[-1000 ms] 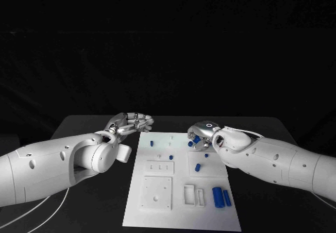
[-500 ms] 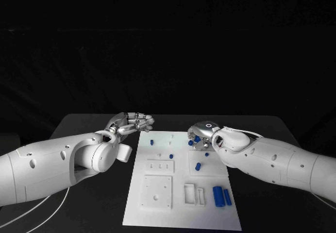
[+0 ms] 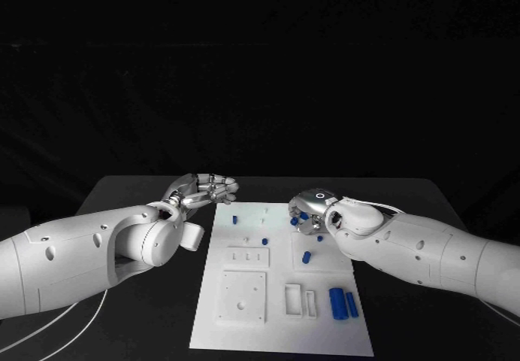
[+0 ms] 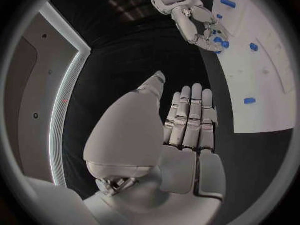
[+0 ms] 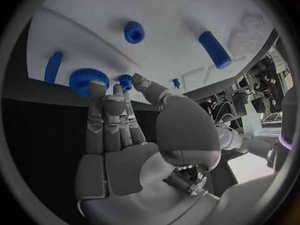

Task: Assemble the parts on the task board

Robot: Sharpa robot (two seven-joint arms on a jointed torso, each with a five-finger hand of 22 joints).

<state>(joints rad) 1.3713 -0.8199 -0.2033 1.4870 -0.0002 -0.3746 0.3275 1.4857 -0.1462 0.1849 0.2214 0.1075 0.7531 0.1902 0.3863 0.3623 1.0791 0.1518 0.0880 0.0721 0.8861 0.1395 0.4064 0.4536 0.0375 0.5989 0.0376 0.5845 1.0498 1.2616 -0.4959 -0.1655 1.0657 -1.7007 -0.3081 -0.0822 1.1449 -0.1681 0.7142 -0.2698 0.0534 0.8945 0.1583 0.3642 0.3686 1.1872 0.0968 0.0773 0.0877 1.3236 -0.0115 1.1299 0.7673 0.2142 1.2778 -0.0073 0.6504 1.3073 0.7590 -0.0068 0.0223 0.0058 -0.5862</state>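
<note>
Head view: the task board lies mid-table with blue parts scattered on it. The right hand hangs over the board's far right corner, at about one o'clock from its middle, likely to reach the parts clustered there. The left hand sits off the board at eleven o'clock, fingers curled in on nothing — seemingly parked clear of the work.

Left wrist view: the left hand shows flat, close-set fingers, empty.

Right wrist view: the right hand extends its fingers toward a blue toothed wheel and a small blue peg — fingertips close, nothing grasped.
</note>
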